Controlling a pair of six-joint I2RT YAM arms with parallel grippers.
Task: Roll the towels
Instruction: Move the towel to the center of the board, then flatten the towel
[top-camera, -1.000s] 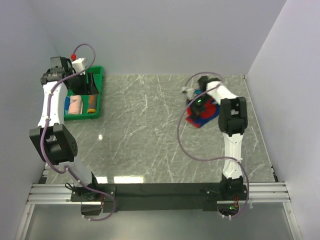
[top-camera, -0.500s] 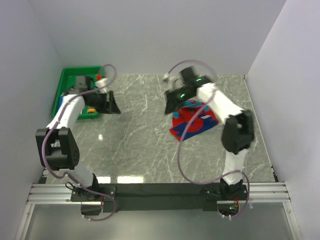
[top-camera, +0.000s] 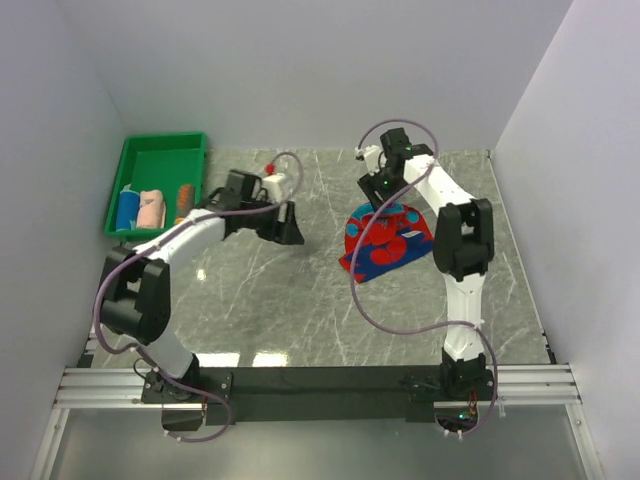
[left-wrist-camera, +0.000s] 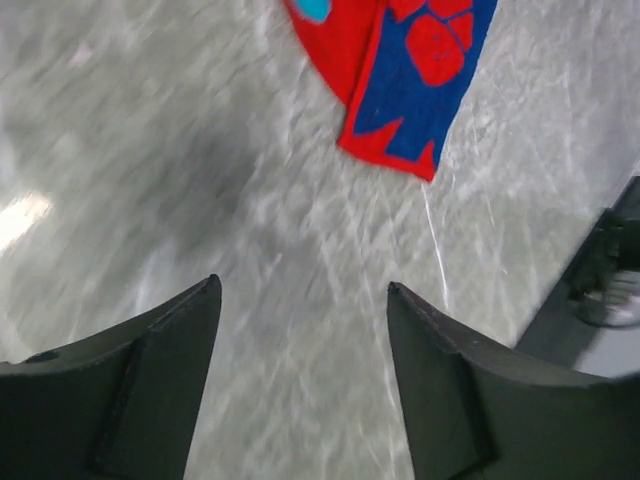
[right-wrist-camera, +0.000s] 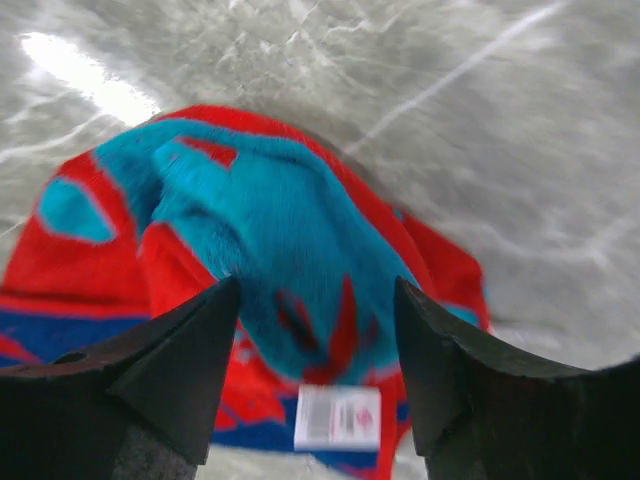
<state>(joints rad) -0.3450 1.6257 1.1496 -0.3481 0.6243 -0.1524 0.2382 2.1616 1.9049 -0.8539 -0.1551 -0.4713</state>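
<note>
A red-and-blue patterned towel (top-camera: 388, 243) lies crumpled on the marble table, right of centre. My right gripper (top-camera: 384, 190) hovers over its far edge, open. In the right wrist view the towel (right-wrist-camera: 260, 220) humps up under the open fingers (right-wrist-camera: 170, 370), and a white label (right-wrist-camera: 337, 415) shows near its edge. Nothing is pinched. My left gripper (top-camera: 291, 226) is open over bare table, left of the towel. In the left wrist view the towel (left-wrist-camera: 410, 70) lies ahead of the open gripper (left-wrist-camera: 300, 290).
A green tray (top-camera: 160, 142) stands at the back left. It holds a rolled blue towel (top-camera: 127, 208), a pale pink one (top-camera: 151, 208) and an orange one (top-camera: 185, 202). Grey walls close in the table at the back and on both sides.
My right gripper has opened and let go of the patterned towel, which now lies on the table. My left arm has swung from the tray out to the table's middle.
</note>
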